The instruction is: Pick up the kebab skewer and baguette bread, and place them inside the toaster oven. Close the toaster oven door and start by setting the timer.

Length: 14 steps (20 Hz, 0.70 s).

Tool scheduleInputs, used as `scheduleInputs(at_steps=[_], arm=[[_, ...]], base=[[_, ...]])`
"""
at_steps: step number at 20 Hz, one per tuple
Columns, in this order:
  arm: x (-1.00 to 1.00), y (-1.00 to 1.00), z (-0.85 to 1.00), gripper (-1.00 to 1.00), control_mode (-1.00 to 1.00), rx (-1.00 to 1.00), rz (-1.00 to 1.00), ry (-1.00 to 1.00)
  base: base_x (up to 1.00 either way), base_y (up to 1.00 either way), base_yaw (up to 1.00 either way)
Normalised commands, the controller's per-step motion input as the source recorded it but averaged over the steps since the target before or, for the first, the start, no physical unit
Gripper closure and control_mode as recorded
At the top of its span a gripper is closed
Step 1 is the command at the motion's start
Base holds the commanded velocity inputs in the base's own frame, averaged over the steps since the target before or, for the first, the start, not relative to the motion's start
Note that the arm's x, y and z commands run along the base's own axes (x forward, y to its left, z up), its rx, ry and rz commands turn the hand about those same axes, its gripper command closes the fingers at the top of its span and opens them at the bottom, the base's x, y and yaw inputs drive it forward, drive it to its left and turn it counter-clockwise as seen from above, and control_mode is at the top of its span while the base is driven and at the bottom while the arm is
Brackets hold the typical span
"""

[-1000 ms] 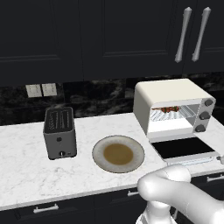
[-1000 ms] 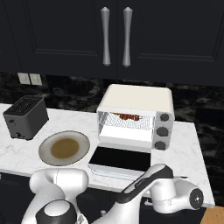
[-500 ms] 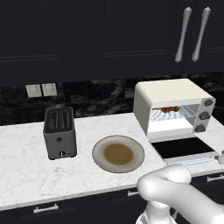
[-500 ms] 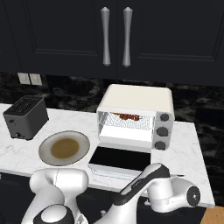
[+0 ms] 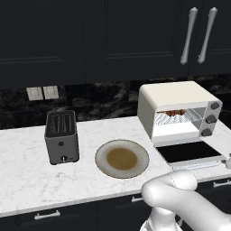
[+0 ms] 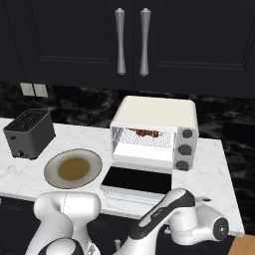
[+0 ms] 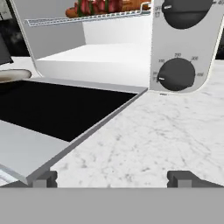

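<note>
The toaster oven [image 5: 180, 110] stands toward the right end of the white marbled tabletop [image 5: 27, 176], against the dark backsplash, and its cavity is open. The toaster oven door [image 6: 138, 182] lies folded down flat in front of the cavity, dark glass facing up, its pale frame reaching toward the tabletop's front edge. On the upper wire rack inside, the kebab skewer [image 7: 98, 6] shows as a row of dark red chunks, and the orange-brown baguette bread [image 7: 136, 5] lies just beside it on the same rack, touching or nearly so. Dark knobs [image 7: 176, 74] run down the oven's right side. In the hand view the end effector [image 7: 111, 179] is low over the tabletop just off the door's right front corner, looking toward the lower knob; its two dark fingertips [image 7: 179, 178] stand wide apart with bare marble between them and nothing in their grasp. To the left of the oven sits a round plate [image 5: 122, 158] with a brownish centre, bare of food, and farther left a grey two-slot toaster [image 5: 62, 136]. Dark cabinets with silver bar handles [image 6: 132, 41] hang above.
</note>
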Motion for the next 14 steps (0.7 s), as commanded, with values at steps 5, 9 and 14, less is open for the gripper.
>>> scheduleInputs(at_steps=[5,9,14], arm=[[0.27,0.01,0.26,-1.00,-1.00,0.00,0.00,-0.11],[0.33,0.06,0.25,-1.00,-1.00,0.00,0.00,-0.11],[0.23,0.14,0.16,-1.00,-1.00,0.00,0.00,-0.10]], base=[[0.00,0.00,0.00],[0.00,0.00,0.00],[0.00,0.00,0.00]])
